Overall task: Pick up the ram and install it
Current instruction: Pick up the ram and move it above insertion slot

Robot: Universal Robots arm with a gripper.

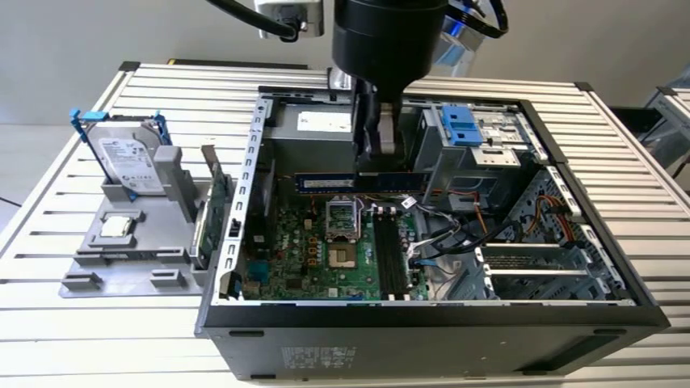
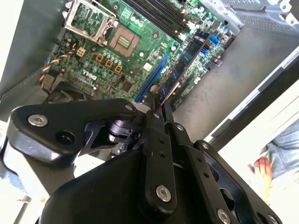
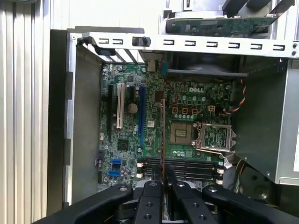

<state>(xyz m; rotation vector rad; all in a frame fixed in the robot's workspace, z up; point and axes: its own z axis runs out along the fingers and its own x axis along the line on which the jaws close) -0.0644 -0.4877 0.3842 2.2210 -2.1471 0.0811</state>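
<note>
Gripper fingers clamped on ram, stick held on edge above motherboard inside case. Ram looks crosswise to memory slots (plain in first wrist view). Good seating likely needs stick parallel, level, notch matched, even push.

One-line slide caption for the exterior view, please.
The gripper holds the ram level above the motherboard inside the open computer case.

The arm hangs vertical, pincer clamped on the ram.
</note>
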